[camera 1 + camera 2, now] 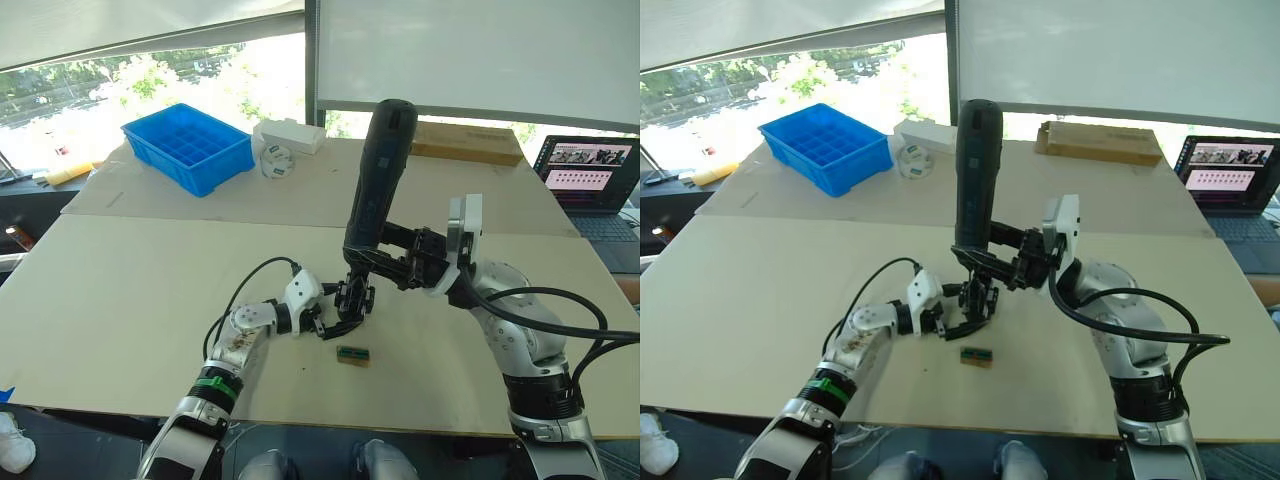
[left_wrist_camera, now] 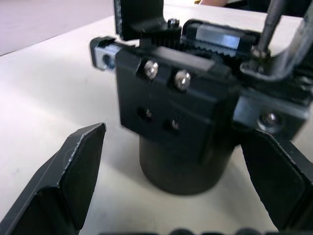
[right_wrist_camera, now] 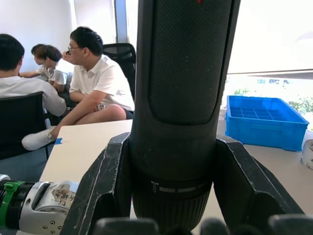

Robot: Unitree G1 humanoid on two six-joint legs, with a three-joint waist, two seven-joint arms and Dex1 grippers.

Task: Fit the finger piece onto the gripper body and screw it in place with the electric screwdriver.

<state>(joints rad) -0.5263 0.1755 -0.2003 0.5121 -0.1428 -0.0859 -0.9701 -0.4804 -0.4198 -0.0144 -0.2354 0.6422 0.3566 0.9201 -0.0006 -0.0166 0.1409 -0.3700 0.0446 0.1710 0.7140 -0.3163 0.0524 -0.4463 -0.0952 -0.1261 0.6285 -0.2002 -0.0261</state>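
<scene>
The electric screwdriver (image 1: 377, 180) stood nearly upright at the centre of the head view, its rounded end tilted toward the upper right and its tip down over the gripper body (image 1: 353, 297). The right gripper (image 3: 171, 196) was clamped around the lower barrel of the tool, one black finger (image 3: 105, 186) pressed against each side; in the right wrist view the textured barrel rose straight up the middle of the frame.

The table (image 1: 120, 300) was a pale board, and the blue compartment tray (image 1: 190, 146) sat at its far end in the upper left of the head view, with a white box (image 1: 290, 135) just beside it and a flat cardboard box (image 1: 468, 143) to the upper right. A laptop (image 1: 590, 170) sat at the right edge. In the right wrist view, seated people (image 3: 98, 83) occupied the left half.

The gripper body stood just below centre in the head view, on a round black base resting on the table. The left gripper (image 2: 186, 181) was spread wide around it, its two fingers (image 2: 73, 176) on either side of the base, with a gap showing on the one side and the other too close to judge. In the left wrist view the thin metal bit (image 2: 269, 27) came down at the upper right onto a screw on the body's top. Two silver screw heads (image 2: 166, 73) showed on the body's face.

A small green-brown block (image 1: 353, 355) lay on the table just below the body, apart from it.

I could not pick out the finger piece as a separate part.
</scene>
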